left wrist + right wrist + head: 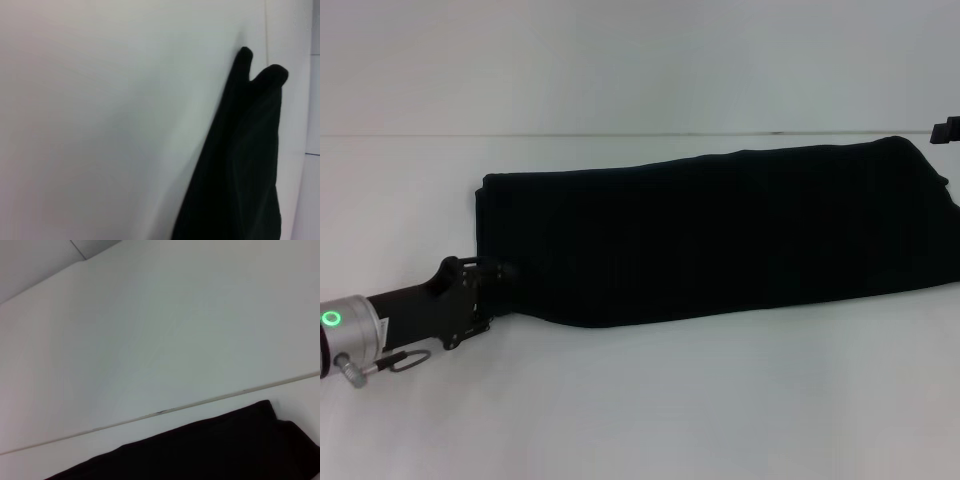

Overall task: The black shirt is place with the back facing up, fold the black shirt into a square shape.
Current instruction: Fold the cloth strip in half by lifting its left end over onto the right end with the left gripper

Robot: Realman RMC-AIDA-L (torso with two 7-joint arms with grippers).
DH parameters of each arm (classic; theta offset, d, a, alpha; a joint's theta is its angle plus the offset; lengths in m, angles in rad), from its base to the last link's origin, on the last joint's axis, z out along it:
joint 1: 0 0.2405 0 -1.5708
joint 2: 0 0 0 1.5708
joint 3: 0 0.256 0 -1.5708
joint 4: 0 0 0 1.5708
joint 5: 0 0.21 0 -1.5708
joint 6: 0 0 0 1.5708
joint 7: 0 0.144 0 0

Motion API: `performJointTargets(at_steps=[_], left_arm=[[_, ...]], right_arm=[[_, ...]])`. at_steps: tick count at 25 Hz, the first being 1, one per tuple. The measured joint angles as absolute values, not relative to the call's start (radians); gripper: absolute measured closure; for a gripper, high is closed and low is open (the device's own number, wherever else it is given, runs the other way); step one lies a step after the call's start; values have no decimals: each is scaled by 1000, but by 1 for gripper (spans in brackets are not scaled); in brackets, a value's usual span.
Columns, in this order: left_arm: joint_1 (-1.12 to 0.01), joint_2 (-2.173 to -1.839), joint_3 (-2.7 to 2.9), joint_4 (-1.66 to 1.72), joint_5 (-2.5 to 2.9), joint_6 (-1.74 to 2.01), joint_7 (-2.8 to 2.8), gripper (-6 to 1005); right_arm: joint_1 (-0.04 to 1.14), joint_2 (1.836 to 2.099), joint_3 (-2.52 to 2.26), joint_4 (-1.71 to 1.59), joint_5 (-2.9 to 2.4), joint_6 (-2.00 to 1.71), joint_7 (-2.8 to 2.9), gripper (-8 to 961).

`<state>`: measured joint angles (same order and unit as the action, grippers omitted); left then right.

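Observation:
The black shirt [720, 235] lies on the white table, folded into a long band that runs from my left gripper to the right edge of the head view. No lettering shows. My left gripper [496, 272] is at the band's near left corner, against the fabric. Only a small black part of my right gripper [946, 130] shows, at the far right above the shirt's far right corner. The shirt also shows in the left wrist view [240, 165] and in the right wrist view [210, 450].
The white table [650, 400] extends in front of the shirt and to its left. A seam runs just behind the shirt, and the table goes on beyond it.

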<state>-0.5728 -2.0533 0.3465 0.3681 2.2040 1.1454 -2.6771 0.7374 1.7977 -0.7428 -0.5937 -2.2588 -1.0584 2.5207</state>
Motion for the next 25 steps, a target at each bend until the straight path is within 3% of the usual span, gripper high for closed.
performJointTargets(at_steps=[14,25], left_arm=[[-597,-2041,367,371,2214,1180,-2657,495],[-599,-2037,368,373,2226,1173,-2645,929]], right_arm=[[734,1798,-734,-596,-2256,-1067,2520,264],[735,1798,-727,-597,-2256,-1070,2514,290]])
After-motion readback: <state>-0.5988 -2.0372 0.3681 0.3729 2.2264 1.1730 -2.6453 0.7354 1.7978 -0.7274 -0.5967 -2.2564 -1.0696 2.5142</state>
